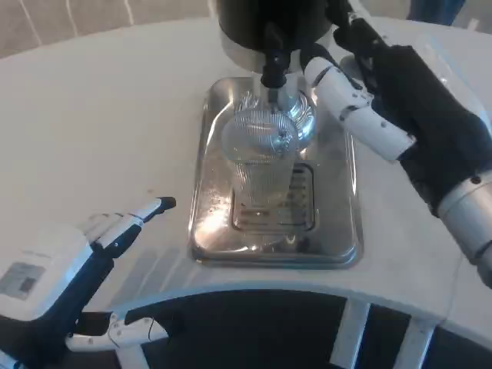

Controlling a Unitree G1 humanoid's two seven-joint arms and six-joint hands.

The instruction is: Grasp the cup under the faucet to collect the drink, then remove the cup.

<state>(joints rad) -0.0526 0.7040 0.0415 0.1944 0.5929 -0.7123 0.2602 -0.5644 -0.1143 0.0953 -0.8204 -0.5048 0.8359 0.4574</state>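
In the head view, the cup (261, 165) stands upright on the steel drip tray (219, 231), directly below the black faucet (273, 71) of the dispenser (277, 23). The cup looks like clear thin plastic with ribbed walls, so I judge it light and rather soft: a strong squeeze can bend it, and a side push can tip it. With drink inside it becomes heavier and can spill. The ribs should give some friction. The best place to take it is probably the middle of the wall, from the side, with fingers on opposite sides and below the rim.

The right hand (384, 92) is raised near the top of the dispenser, to the right of the faucet, with its fingers apart and holding nothing; one white finger (357, 115) points toward the faucet area. Whether it touches the dispenser I cannot tell. The left hand (84, 261) waits low at the near edge of the counter (92, 115), well apart from the tray, fingers spread and empty.
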